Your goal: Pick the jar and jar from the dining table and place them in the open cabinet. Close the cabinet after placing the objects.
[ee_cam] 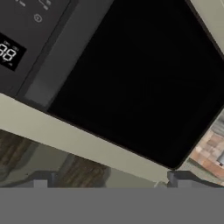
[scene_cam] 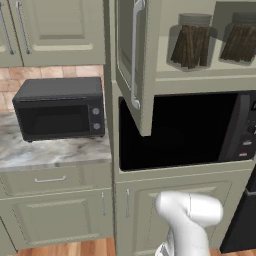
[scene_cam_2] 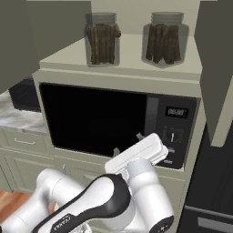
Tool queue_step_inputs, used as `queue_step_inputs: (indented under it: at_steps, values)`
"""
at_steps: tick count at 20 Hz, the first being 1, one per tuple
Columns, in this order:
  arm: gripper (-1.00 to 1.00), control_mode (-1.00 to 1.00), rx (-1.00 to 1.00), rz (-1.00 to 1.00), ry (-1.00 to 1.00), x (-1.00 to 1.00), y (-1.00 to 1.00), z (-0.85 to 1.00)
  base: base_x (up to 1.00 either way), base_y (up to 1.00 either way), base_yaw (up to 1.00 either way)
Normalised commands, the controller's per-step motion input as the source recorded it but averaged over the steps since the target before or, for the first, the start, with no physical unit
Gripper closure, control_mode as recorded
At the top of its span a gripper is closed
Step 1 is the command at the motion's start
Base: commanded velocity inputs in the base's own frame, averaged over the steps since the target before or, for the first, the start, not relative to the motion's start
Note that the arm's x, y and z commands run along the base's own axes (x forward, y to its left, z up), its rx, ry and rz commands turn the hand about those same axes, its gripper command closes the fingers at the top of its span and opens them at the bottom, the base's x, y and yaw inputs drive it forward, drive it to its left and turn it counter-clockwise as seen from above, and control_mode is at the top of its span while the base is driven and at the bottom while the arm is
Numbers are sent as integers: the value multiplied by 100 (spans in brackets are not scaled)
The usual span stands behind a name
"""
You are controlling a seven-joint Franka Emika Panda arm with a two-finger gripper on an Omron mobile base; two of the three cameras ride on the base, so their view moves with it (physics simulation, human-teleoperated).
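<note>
Both clear glass cylindrical jars full of dark brown upright sticks stand on the shelf of the tall sage-green wall cabinet (scene_cam: pixel 185 72). The left jar (scene_cam_2: pixel 102 38) and the right jar (scene_cam_2: pixel 164 39) sit side by side but apart, upright, close to the shelf's front edge. In the left base view they show at the upper right, with the cabinet's raised-panel door (scene_cam: pixel 131 60) swung open toward me and its long vertical silver bar handle (scene_cam: pixel 134 55) facing out.

Right under the shelf sits the built-in black microwave (scene_cam_2: pixel 113 123) with its control panel and small display on the right side. My jaws are apart and empty, held in front of that dark glass, with the white hand tilted up toward it. My two dark fingertips (ee_cam: pixel 40 183) rise at the bottom of the hand view, widely separated.

A second black microwave (scene_cam: pixel 60 107) rests on the grey-veined marble tabletop (scene_cam: pixel 50 150) to the left.
</note>
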Motion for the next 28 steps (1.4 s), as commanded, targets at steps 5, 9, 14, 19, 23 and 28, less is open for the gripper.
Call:
queue_step_inputs:
  at_steps: [5, 9, 14, 19, 23, 28]
  values:
    - [-100, -100, 6, 0, 1, 20, -52, 21, 0, 0, 0]
    - [-100, -100, 3, 0, 3, 27, -45, 2, 0, 0, 0]
    - [-100, -100, 11, 0, -16, 2, -44, -16, 0, 0, 0]
    - [-100, -100, 24, 0, -34, 0, -46, -32, 0, 0, 0]
    - [-100, -100, 19, 0, -30, 0, -40, -7, 0, 0, 0]
    - [-100, -100, 6, 0, -26, 0, -34, 28, 0, 0, 0]
